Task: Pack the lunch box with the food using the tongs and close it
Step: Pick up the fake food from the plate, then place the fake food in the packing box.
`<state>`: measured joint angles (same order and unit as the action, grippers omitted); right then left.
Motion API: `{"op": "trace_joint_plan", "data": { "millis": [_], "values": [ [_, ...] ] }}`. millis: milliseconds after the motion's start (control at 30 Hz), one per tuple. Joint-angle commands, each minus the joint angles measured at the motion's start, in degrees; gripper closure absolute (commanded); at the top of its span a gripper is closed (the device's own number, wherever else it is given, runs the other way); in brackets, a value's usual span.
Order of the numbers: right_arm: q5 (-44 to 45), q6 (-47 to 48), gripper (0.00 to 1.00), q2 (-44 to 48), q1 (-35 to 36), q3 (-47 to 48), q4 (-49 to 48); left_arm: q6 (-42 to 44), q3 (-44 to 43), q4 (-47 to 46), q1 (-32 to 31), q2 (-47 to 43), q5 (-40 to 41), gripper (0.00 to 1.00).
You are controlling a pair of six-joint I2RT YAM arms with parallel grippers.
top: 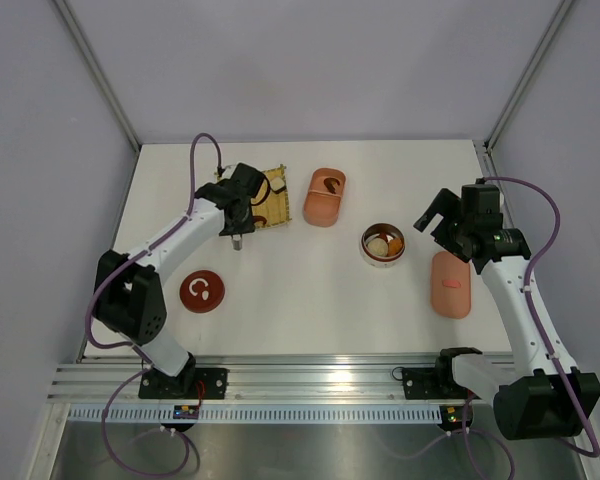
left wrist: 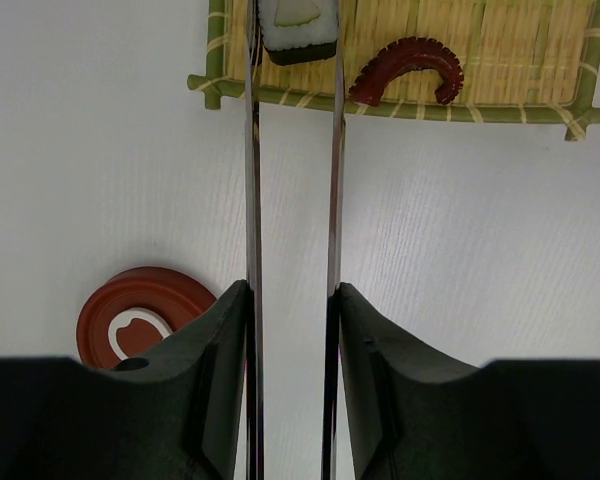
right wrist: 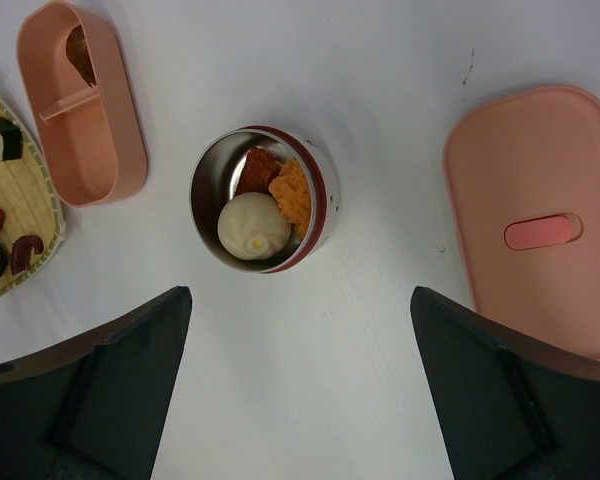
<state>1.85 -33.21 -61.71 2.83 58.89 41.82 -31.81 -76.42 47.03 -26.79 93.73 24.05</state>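
Note:
My left gripper (left wrist: pixel 292 300) (top: pixel 238 215) is shut on the tongs (left wrist: pixel 334 200). Their two slim arms run forward to the yellow mat (left wrist: pixel 520 50) and stand against both sides of a white-and-dark sushi piece (left wrist: pixel 298 25). A red curled food piece (left wrist: pixel 408 68) lies beside it on the mat. The pink lunch box (top: pixel 324 196) (right wrist: pixel 75 100) is uncovered and has a brown piece (right wrist: pixel 78 50) in its far compartment. Its pink lid (top: pixel 451 284) (right wrist: pixel 540 215) lies flat at the right. My right gripper (right wrist: pixel 300 400) (top: pixel 438 222) hangs open above the table with nothing in it.
A round steel bowl (right wrist: pixel 323 200) (top: pixel 382 244) holds a white bun, an orange lump and a brown lump. A round red lid (top: pixel 202 291) (left wrist: pixel 130 320) lies near my left arm. More food pieces lie on the mat's edge (right wrist: pixel 20 250).

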Motion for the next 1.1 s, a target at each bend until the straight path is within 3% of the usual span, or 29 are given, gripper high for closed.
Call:
{"op": "trace_joint_plan", "data": {
  "millis": [0,367,600,1067],
  "values": [
    [-0.53,0.69,0.01,1.60,-0.19,0.70,-0.69,2.02,-4.08,-0.62,0.33,-4.44,1.87,0.85],
    [-0.44,0.34,0.01,1.68,-0.28,0.61,-0.69,5.71,-13.39,2.02,-3.26,-4.35,-1.20,0.89],
    [0.00,0.25,0.01,2.12,-0.19,0.78,-0.43,5.71,-21.92,1.15,-12.05,4.52,-4.97,0.89],
    [0.61,0.78,0.01,2.74,-0.28,0.34,0.01,5.62,-27.99,-2.20,-15.93,16.39,-11.40,0.89]
  ]
}}
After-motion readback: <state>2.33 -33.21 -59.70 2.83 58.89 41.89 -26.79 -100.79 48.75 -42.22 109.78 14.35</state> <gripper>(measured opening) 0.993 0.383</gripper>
